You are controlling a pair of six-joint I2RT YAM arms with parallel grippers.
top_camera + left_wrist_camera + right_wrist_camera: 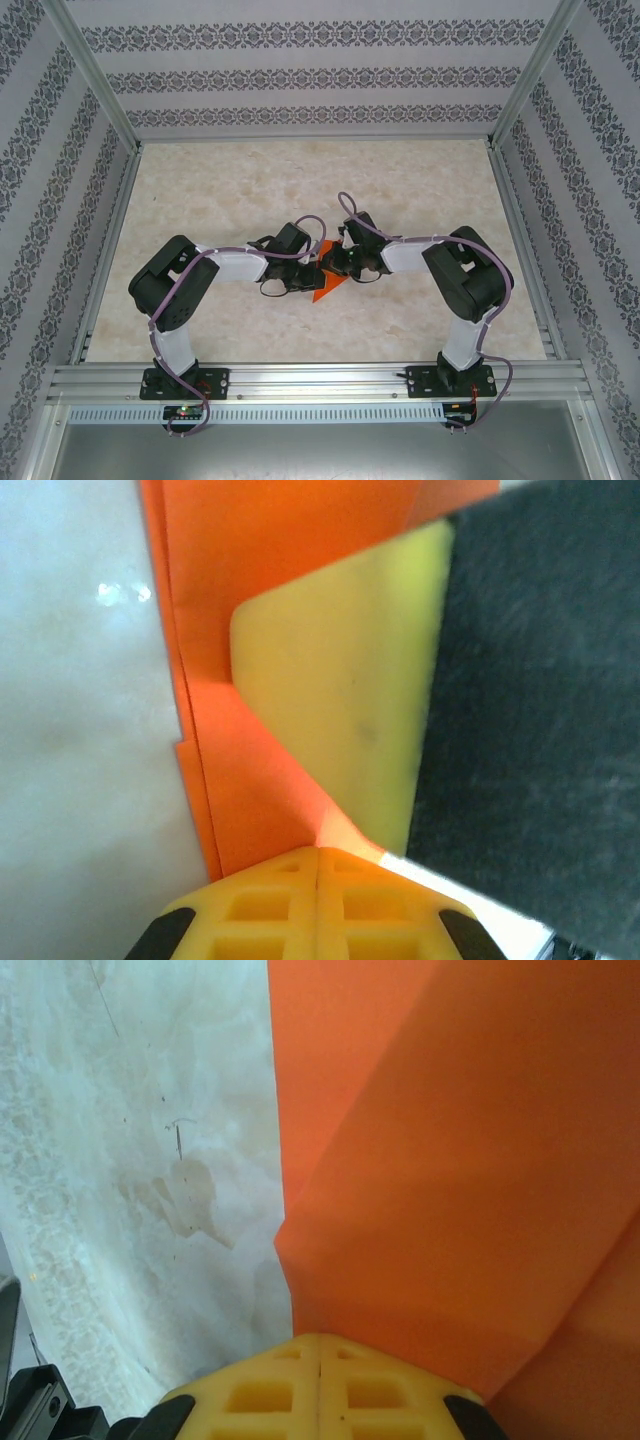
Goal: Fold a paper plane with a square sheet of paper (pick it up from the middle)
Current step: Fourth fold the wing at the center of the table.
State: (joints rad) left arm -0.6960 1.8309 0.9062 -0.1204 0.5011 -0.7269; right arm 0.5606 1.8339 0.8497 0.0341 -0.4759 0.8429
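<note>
Meeting at the centre of the top view, left gripper [308, 272] and right gripper [338, 265] converge on the creased orange paper [325, 284], mid-frame over the marbled table [230, 190]. Left wrist view: yellow fingers [260, 910] pressed together at the bottom, pinching the paper; the right gripper's pad touches the sheet at centre. Right wrist view: fingers [380, 1395] likewise clamped on the paper, which spreads up the right half.

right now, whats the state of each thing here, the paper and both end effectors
orange paper, folded into layers with visible creases, clamped from two sides
left end effector, shut on the orange paper, yellow fingers pressed together
right end effector, shut on the orange paper, yellow fingers pressed together
</note>
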